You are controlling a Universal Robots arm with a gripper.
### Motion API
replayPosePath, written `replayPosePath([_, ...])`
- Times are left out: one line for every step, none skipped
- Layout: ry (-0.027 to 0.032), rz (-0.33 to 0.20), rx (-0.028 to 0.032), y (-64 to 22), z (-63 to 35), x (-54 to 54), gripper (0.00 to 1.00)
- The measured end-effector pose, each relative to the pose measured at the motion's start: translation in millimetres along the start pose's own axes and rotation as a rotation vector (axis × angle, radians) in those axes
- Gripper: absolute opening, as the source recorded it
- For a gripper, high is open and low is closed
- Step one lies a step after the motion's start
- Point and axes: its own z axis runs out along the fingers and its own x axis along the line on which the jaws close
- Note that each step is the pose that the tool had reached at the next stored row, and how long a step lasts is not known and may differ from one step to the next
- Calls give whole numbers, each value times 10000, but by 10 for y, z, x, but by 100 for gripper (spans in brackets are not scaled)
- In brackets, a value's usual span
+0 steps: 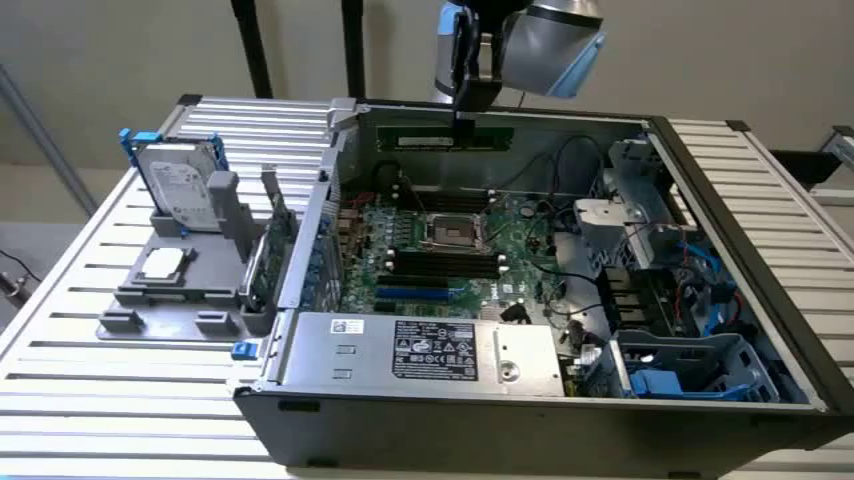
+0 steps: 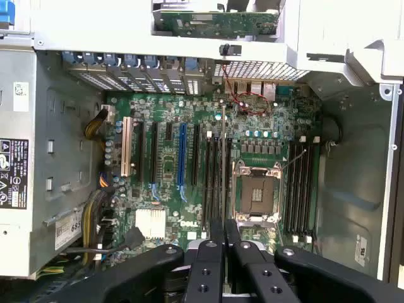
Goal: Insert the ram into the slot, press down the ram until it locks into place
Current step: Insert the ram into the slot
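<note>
Pinching the ram [image 1: 445, 137], the claw [image 1: 463, 116] looks nearly closed.

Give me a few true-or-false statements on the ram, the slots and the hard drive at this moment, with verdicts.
1. The tool grips the ram. True.
2. Black slots lie on both sides of the CPU socket. True.
3. The ram is seated in a slot. False: it hangs in the tool above the open case.
4. The hard drive sits inside the case. False: it stands in a grey holder outside the case, at the exterior view's left.
</note>
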Motion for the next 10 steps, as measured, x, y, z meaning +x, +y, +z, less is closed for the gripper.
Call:
replayPosePath([0,0,0,0,0,0,13])
replayPosePath([0,0,0,0,-1,0,13])
replayPosePath([0,0,0,0,-1,0,13])
replayPosePath([0,0,0,0,-1,0,13])
replayPosePath([0,0,0,0,-1,0,13])
replayPosePath([0,0,0,0,-2,0,13])
replayPosePath([1,0,-1,0,-2,0,13])
replayPosePath([1,0,0,0,-3,0,13])
replayPosePath([1,0,0,0,-3,0,13])
replayPosePath([1,0,-1,0,-3,0,13])
